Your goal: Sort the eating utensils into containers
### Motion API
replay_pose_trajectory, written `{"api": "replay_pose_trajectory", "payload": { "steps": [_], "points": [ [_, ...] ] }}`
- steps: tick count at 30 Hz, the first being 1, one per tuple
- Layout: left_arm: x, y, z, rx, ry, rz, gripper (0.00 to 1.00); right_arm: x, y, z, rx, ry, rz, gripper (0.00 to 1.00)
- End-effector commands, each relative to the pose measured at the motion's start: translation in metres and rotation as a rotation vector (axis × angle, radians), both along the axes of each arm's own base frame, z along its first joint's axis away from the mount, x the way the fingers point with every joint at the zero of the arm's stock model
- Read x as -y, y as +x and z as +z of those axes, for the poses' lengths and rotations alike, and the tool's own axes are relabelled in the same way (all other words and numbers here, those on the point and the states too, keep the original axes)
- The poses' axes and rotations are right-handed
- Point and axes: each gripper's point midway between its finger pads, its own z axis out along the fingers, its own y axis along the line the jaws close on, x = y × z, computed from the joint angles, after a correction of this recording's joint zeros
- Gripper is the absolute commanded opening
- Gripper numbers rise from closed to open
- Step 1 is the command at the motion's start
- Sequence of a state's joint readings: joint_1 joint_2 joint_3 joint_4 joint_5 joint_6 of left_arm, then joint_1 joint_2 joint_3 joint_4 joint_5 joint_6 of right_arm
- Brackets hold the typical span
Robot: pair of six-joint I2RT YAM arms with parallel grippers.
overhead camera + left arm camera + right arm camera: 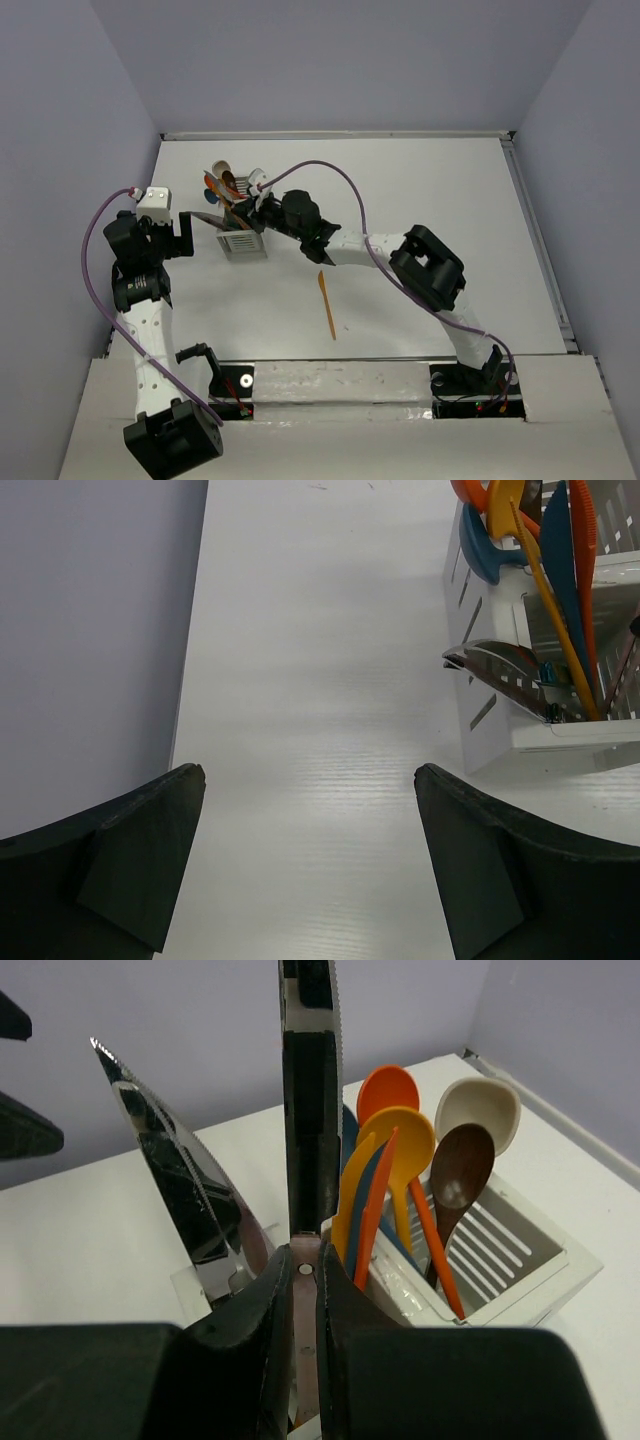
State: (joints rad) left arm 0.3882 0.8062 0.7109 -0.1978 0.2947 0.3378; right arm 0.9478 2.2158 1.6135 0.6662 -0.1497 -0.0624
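Note:
The white slatted caddy (243, 243) stands left of the table's middle and holds several utensils: orange (388, 1091), beige (480, 1110) and brown (461, 1171) spoons, plus orange and blue knives (565, 590). My right gripper (305, 1260) is shut on a pink-handled knife (308, 1110), blade up, at the caddy's near compartment (257, 213). A second silver-bladed knife (170, 1175) leans in the caddy beside it. One orange knife (327, 305) lies on the table. My left gripper (310, 775) is open and empty just left of the caddy (500, 735).
The table's left edge and grey wall (90, 630) run close by the left gripper. The right arm (430, 265) stretches across the middle of the table above the orange knife's far end.

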Motion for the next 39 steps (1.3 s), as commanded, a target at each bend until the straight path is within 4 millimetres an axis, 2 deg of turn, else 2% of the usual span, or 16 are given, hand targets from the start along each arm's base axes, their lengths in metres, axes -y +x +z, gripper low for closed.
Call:
{"api": "replay_pose_trajectory", "payload": {
  "steps": [1,11,12,14,15,18,24,25,27,28,30,31,32,34,35,39],
  "points": [
    [-0.002,0.002,0.012,0.055,0.017,0.004,0.99,-0.001,-0.007,0.011,0.028,0.036,0.007,0.0],
    [-0.001,0.002,0.013,0.058,0.017,-0.001,0.99,0.006,-0.007,0.0,0.02,-0.005,-0.008,0.0],
    [-0.001,0.003,0.012,0.057,0.016,-0.001,0.99,0.006,-0.008,0.003,0.027,-0.006,-0.004,0.11],
    [0.0,0.003,0.012,0.057,0.017,-0.003,0.99,0.007,-0.011,0.006,0.033,-0.011,0.005,0.24],
    [-0.001,0.002,0.013,0.058,0.018,-0.001,0.99,0.01,-0.013,0.012,0.042,-0.009,0.007,0.37],
    [0.0,0.002,0.013,0.058,0.018,-0.003,0.99,0.015,-0.017,0.019,0.044,-0.005,0.013,0.56],
    [0.0,0.002,0.013,0.061,0.02,-0.005,0.99,0.041,-0.038,0.076,0.042,0.056,0.018,0.63],
    [0.0,0.002,0.014,0.063,0.02,-0.005,0.99,0.055,-0.039,0.086,0.009,0.038,-0.028,0.63],
    [0.0,0.001,0.014,0.066,0.021,-0.005,0.99,0.072,-0.038,0.084,-0.1,0.012,-0.104,0.63],
    [0.0,0.001,0.015,0.067,0.023,-0.005,0.99,0.092,-0.031,0.059,-0.2,-0.086,-0.213,0.63],
    [0.0,0.0,0.015,0.07,0.023,-0.003,0.99,0.119,-0.036,0.044,-0.337,-0.148,-0.318,0.62],
    [0.0,0.0,0.016,0.073,0.025,-0.005,0.99,0.139,-0.036,0.023,-0.401,-0.214,-0.414,0.61],
    [0.0,0.001,0.016,0.074,0.026,-0.005,0.99,0.164,-0.049,-0.013,-0.501,-0.35,-0.474,0.59],
    [0.0,0.001,0.016,0.075,0.028,-0.004,0.99,0.189,-0.068,-0.046,-0.656,-0.431,-0.555,0.52],
    [0.0,0.001,0.016,0.075,0.028,-0.004,0.99,0.204,-0.095,-0.069,-0.747,-0.544,-0.578,0.52],
    [-0.001,-0.001,0.018,0.083,0.038,0.005,0.99,0.228,-0.148,-0.113,-0.856,-0.731,-0.621,0.54]
  ]
}}
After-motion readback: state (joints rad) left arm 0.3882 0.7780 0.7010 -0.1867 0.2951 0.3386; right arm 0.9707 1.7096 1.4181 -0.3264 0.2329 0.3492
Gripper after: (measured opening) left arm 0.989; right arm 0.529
